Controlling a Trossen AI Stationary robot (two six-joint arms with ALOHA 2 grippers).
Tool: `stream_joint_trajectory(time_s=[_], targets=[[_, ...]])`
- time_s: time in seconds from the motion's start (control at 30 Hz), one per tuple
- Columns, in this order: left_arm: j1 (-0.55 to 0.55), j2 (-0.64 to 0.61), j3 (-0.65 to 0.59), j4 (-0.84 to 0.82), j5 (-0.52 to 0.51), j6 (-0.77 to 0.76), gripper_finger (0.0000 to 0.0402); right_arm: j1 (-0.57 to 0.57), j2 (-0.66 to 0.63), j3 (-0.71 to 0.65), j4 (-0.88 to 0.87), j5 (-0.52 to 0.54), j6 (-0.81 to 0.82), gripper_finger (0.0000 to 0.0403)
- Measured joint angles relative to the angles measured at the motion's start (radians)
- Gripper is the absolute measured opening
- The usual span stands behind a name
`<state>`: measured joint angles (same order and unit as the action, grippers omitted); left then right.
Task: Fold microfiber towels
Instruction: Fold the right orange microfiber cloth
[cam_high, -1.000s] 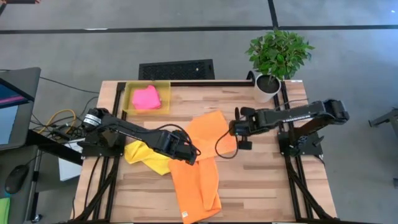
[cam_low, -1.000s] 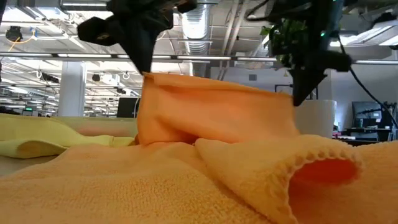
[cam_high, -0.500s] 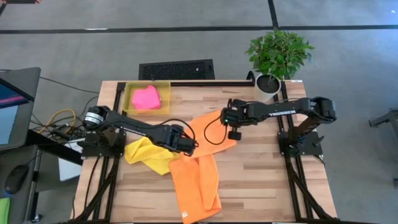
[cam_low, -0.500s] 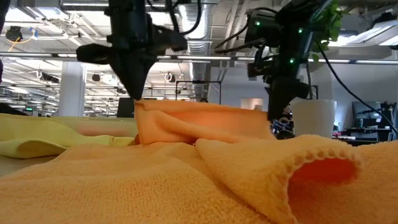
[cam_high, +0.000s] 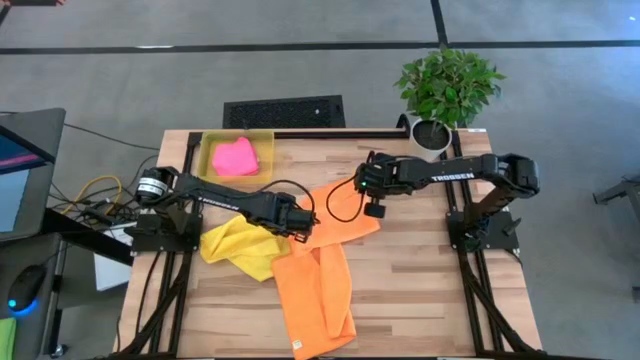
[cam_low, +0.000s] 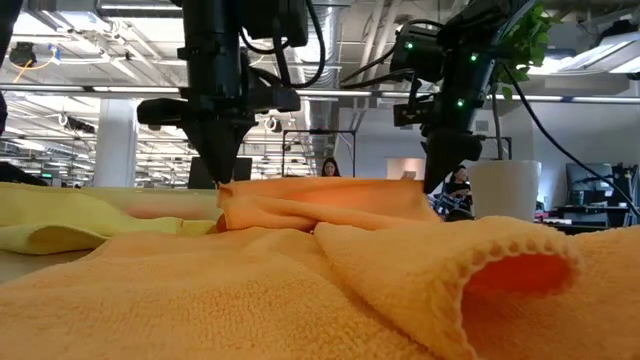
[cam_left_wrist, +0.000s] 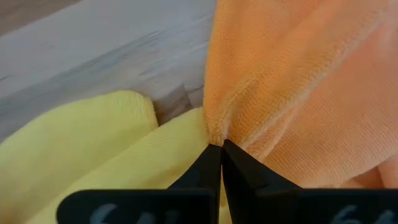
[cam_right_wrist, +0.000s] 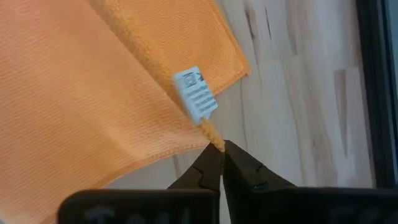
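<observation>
Left gripper sits just left of centre in the overhead frame, its fingers pinched together on the edge of the upper orange towel, right where that cloth meets the yellow towel. In the table-level frame the same gripper comes down at centre left with its tip on the raised left corner of the folded orange cloth.

Upper left of the overhead frame, the pink towel lies bunched inside the translucent yellow bin at the table's far edge. Below it, the yellow towel lies crumpled on the wooden table, partly under the orange cloths. At bottom centre the second orange towel stretches toward the near edge, overlapping the first one's lower part.

Right of centre, the right gripper is closed on the far corner of the upper orange towel; its wrist frame shows the fingers clamped on the hem beside a small white label, with bare wood beyond. At table level this gripper hangs at centre right, over the cloth's right end.

Upper right, a potted plant stands at the table's far corner.
</observation>
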<state>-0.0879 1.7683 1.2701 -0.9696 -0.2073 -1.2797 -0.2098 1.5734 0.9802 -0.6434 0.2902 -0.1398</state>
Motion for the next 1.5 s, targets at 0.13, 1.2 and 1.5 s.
stream_joint_trajectory(time_s=[0.13, 1.2, 1.5], targets=[[0.014, 0.0, 0.0, -0.001, -0.034, -0.004, 0.0009, -0.003, 0.0, 0.0, 0.0, 0.0, 0.0, 0.0055], [-0.173, 0.0, 0.082, 0.124, 0.015, 0.588, 0.0149, 0.0, -0.043, 0.135, -0.242, -0.431, 0.088, 0.0226], [-0.263, 0.0, -0.003, 0.287, -0.094, 0.721, 0.0149, 0.004, -0.051, 0.135, -0.239, -0.432, 0.088, 0.0225]])
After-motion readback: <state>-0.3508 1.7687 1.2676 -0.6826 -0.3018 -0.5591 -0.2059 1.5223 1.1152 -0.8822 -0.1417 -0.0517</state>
